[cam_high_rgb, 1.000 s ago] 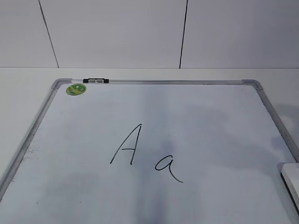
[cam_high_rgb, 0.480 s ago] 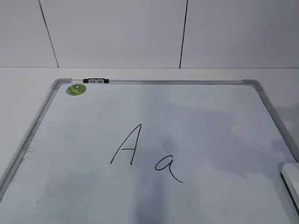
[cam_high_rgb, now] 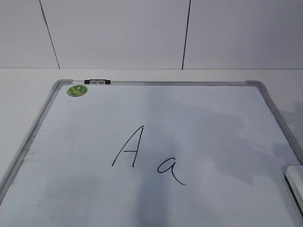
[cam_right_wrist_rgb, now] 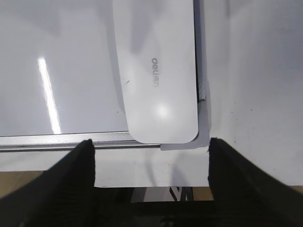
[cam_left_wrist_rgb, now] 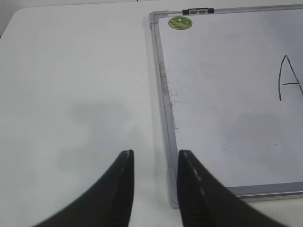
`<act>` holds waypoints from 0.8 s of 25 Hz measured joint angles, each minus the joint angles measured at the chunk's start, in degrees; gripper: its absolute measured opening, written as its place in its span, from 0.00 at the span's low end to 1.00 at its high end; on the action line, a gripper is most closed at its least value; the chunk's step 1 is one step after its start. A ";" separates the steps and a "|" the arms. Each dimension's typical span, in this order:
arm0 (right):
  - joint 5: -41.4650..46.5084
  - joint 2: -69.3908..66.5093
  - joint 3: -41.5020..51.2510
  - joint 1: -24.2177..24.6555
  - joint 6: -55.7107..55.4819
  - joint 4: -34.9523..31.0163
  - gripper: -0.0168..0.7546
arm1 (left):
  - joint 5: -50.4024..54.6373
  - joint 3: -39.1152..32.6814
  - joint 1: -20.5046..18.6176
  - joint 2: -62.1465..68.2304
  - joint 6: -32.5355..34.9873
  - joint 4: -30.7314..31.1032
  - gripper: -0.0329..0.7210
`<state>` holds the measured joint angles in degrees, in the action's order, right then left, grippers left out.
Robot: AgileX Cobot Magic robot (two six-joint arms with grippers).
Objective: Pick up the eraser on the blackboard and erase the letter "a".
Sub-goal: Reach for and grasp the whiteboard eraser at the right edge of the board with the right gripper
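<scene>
Right fingers (cam_right_wrist_rgb: 78, 170) spread wide, eraser (cam_right_wrist_rgb: 158, 71) between, untouched

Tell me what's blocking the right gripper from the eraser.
Nothing visible. The right gripper is open, its fingers wider apart than the eraser, which lies bare on the blackboard by the right frame corner, nothing on or beside it.

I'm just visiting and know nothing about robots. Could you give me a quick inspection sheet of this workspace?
Surface: white table, bare where seen.
Job's things: blackboard lying flat; eraser on its near right corner; letter "a" unerased, beside a capital "A".
Clutter: green sticker, small clip on top frame.
Hands: left hand empty, off the board's left corner; right hand open wide above the eraser.
Cables: nothing seen.
Surroundings: white panelled wall.
</scene>
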<state>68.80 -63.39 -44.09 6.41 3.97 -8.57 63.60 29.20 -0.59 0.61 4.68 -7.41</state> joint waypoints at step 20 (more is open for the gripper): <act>0.00 -5.12 -0.62 0.00 2.48 -1.80 0.90 | 0.00 0.00 0.00 0.00 0.00 0.00 0.35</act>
<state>68.80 -68.52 -44.71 6.41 6.45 -10.37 63.60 29.20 -0.59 0.61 4.68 -7.41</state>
